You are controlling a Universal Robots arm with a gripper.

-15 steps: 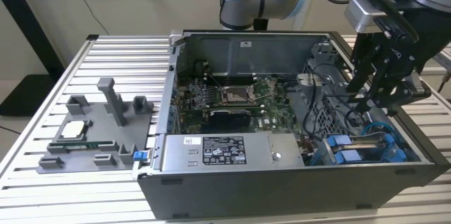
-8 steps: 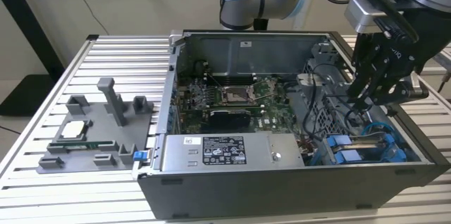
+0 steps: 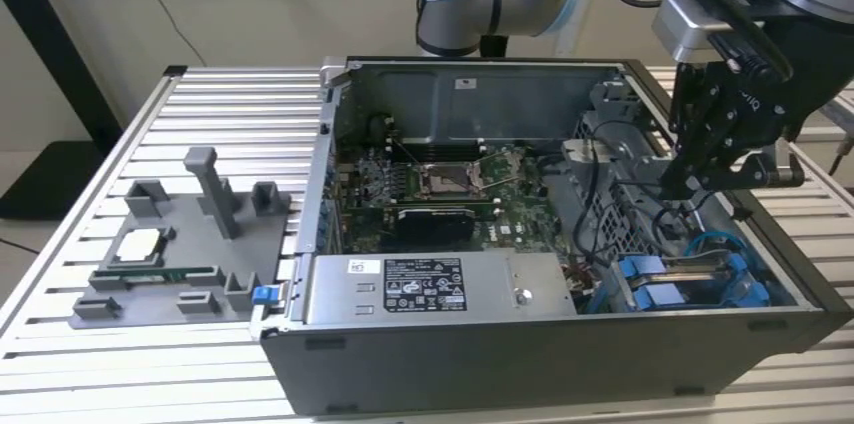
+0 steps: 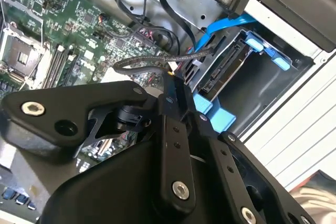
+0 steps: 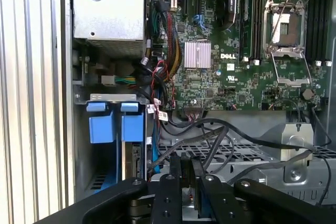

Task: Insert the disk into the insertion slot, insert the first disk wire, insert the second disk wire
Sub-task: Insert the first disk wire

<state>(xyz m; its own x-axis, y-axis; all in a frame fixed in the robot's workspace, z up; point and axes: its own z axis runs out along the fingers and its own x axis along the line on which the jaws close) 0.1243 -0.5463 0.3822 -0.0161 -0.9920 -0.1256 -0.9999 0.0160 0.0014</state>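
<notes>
Exterior view | tool pressed together | disk slotted, just below tool

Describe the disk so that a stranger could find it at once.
In the open computer case, look beside the grey power-supply box, on the exterior view's right. The disk sits there in a bay; its bright blue carrier frame marks it out.

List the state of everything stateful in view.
computer case, lying on its side, side panel off.
disk, seated in the drive bay in its blue carrier.
gripper, inside the case, over the cables beside the drive bay.
blue cable, draped at the bay; plugged in or not, can't tell.
CPU socket, bare, no cooler.
memory stick, outside the case, in the grey fixture.
</notes>
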